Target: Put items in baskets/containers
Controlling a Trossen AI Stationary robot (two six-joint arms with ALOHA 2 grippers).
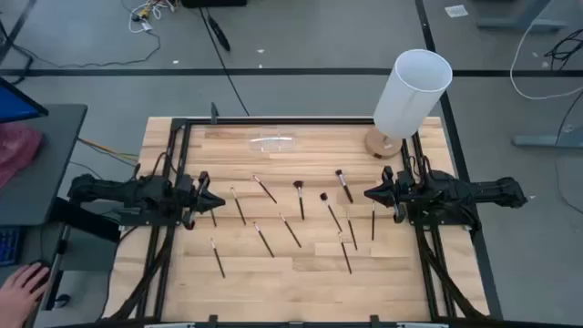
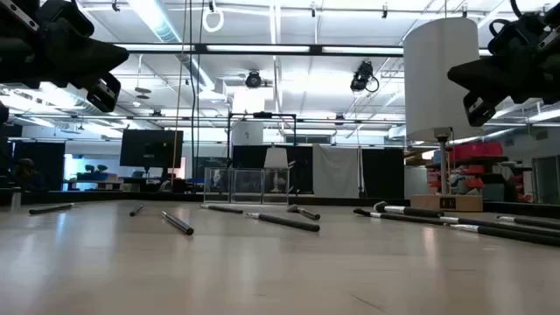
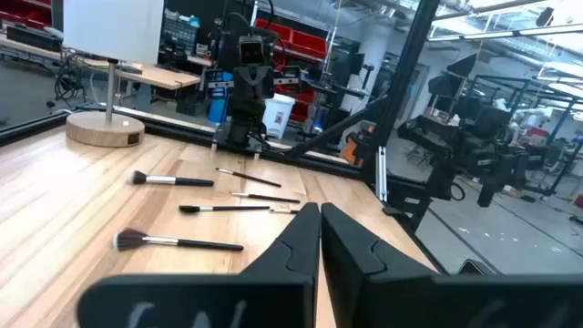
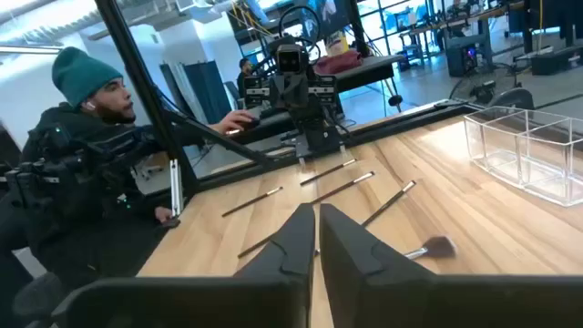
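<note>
From above, about a dozen brushes (image 1: 264,189) lie scattered across the middle of the tabletop (image 1: 301,282), none in the clear box (image 1: 273,142), which sits at the far edge beside the white lamp (image 1: 412,91). Left gripper (image 1: 215,199) hangs at the left side, right gripper (image 1: 372,193) at the right, both pointing inward near the brushes. A person's hand (image 1: 25,282) shows by the left corner. Low view: brushes flat on the wood, box (image 2: 249,185) behind them. Left wrist view: left gripper (image 3: 321,239) closed, holding nothing. Right wrist view: right gripper (image 4: 316,239) closed, empty; box (image 4: 524,153) empty; a person (image 4: 86,164) sits beyond the table.
</note>
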